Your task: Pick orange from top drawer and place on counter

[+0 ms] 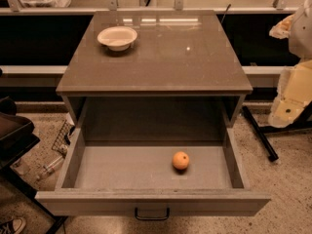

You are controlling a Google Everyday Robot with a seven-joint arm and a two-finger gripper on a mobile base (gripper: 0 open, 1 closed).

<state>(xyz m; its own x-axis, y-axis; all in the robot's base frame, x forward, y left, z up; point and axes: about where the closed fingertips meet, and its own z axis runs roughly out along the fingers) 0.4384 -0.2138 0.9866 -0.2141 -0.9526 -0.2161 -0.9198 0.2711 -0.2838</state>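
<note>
The top drawer [146, 203] is pulled fully open, its front panel and dark handle [152, 213] nearest the camera. The orange [181, 160] lies on the drawer floor, right of centre, touching nothing else. The counter [161, 57] is the glossy grey-brown top of the cabinet above the drawer. My cream-coloured arm stands at the right edge of the camera view, beside the cabinet. Its lower end, the gripper [285, 112], hangs to the right of the counter's front corner, well away from the orange and holding nothing I can see.
A white bowl [117, 37] sits on the counter's back left. A dark bar [259, 133] lies on the speckled floor at right. A dark chair or cart [14, 135], a wire rack [62, 136] and a shoe [12, 225] are at left. A railing runs behind the cabinet.
</note>
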